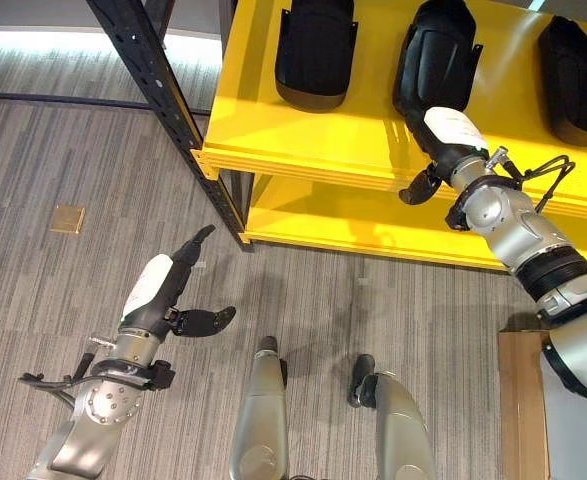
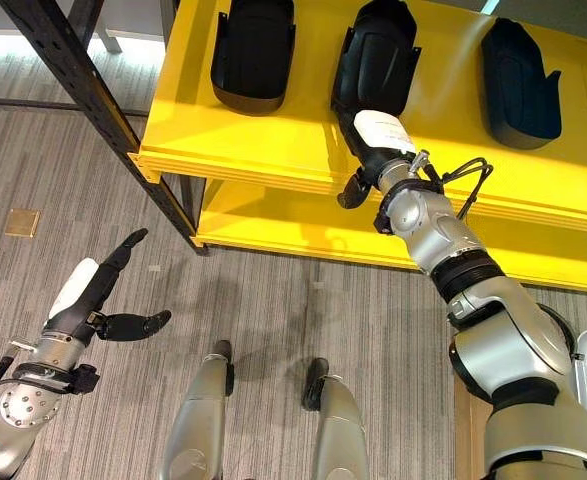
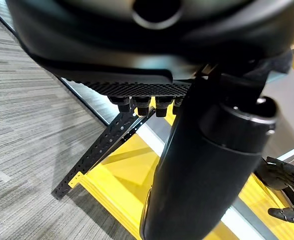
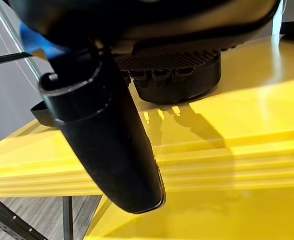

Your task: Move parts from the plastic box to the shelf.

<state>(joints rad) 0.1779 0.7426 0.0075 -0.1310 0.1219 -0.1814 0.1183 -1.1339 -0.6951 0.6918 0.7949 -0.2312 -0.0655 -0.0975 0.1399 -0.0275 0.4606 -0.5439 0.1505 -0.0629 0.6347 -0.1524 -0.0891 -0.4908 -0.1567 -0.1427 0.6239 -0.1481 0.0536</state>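
Three black parts lined up on the yellow shelf [image 1: 303, 130], each lying on the top board: left part [image 1: 316, 50], middle part [image 1: 435, 55], right part [image 1: 578, 70], spaced apart in a row, presumably so that each keeps its own slot. Right hand [image 1: 451, 140] reaching over the shelf's front edge to the near end of the middle part; fingers [image 4: 174, 75] extended rather than clenched, resting on or just above the part, thumb [image 1: 418, 187] hanging free below the shelf edge, so seemingly a release or a last nudge rather than a grasp; actual contact hard to tell. Left hand [image 1: 168, 295] held low over the floor, well apart from the shelf, fingers [image 1: 195, 243] straight and relaxed, thumb spread, carrying nothing; probably parked out of the way. Plastic box not to be made out. Lower yellow board [image 1: 373, 225] beneath the top one, bare where visible. Dark perforated upright [image 1: 163, 90] bracing the shelf's left corner. Grey striped carpet floor [image 1: 73, 150] all around, with a small brass floor plate [image 1: 68, 219] set in it, and a wooden-looking edge [image 1: 521, 400] at the lower right.
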